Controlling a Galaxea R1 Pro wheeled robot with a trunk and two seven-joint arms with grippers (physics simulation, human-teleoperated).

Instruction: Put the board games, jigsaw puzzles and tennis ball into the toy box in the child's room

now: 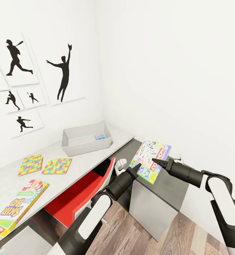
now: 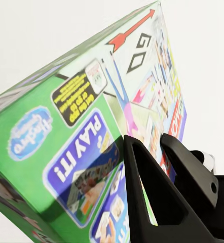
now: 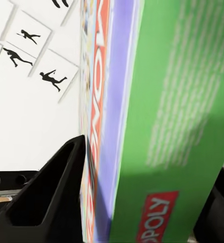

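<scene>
Green-edged Monopoly box (image 1: pixel 152 160) hangs tilted above the dark side cabinet (image 1: pixel 174 184); we clamp it with our right gripper (image 1: pixel 155 161), while our left gripper (image 1: pixel 135 168) presses its lower corner, grip unclear.

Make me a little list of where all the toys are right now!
Monopoly box: held tilted in the air, gripped by right pincer, left pincer at its lower edge
Toy box: on table, small blue box inside
Puzzles: flat on table, side by side
Skip-Bo box: on table's near end
</scene>
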